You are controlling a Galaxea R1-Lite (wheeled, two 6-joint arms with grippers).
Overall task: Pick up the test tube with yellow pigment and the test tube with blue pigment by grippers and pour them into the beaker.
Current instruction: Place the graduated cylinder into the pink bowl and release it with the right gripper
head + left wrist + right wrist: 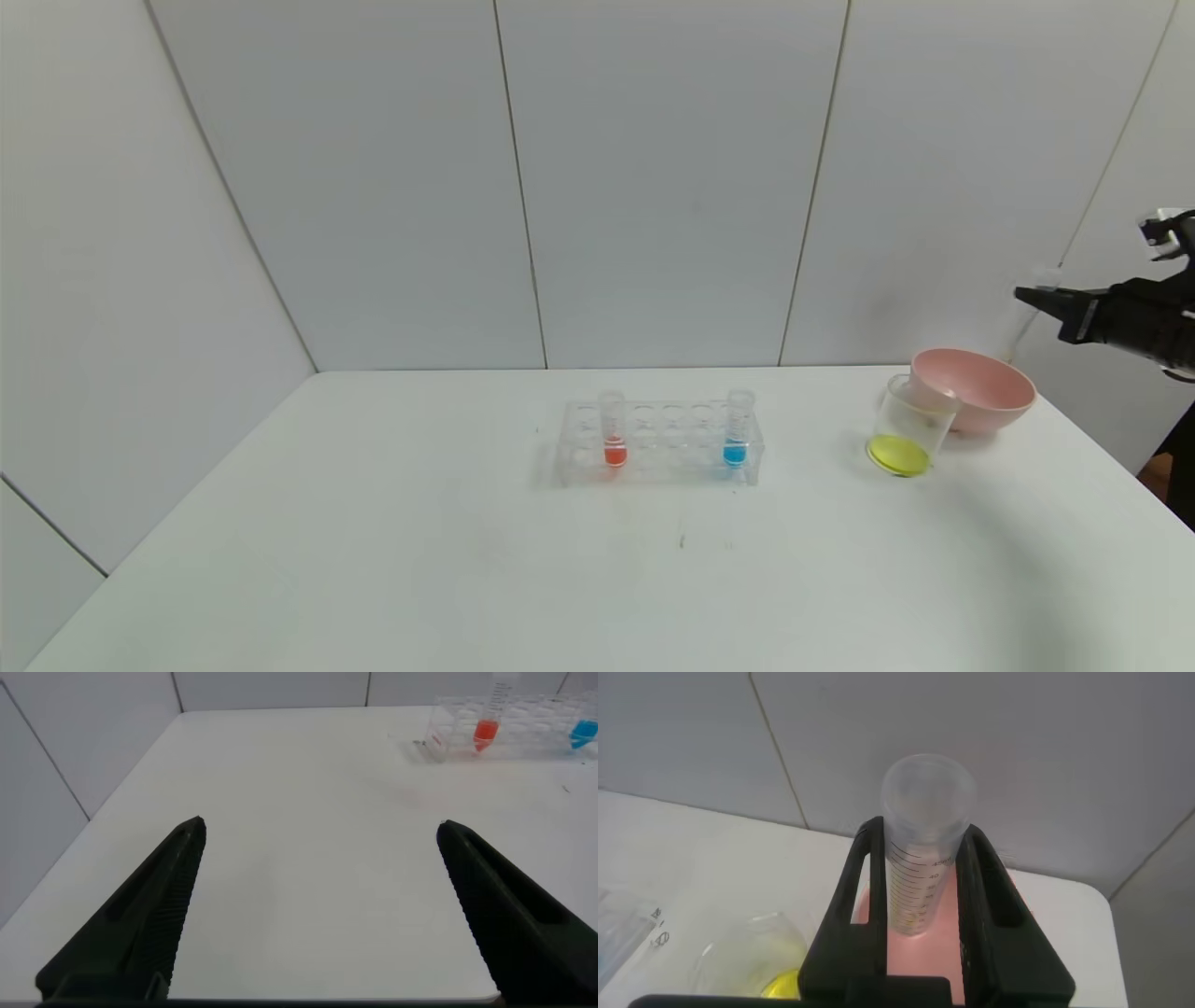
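Note:
My right gripper (1032, 297) is shut on the test tube with yellow pigment (920, 859), held high above the pink bowl at the table's right; the tube looks nearly empty, with a faint yellow trace. The beaker (910, 434) stands left of and against the bowl, with yellow liquid at its bottom; it also shows in the right wrist view (757, 961). The test tube with blue pigment (737, 429) stands upright at the right end of the clear rack (658, 443). My left gripper (320, 831) is open and empty over bare table, far left of the rack, out of the head view.
A red-liquid tube (612, 431) stands in the rack's left part. The pink bowl (980, 392) sits near the table's back right corner. White wall panels close the back and sides. The rack (523, 719) shows far off in the left wrist view.

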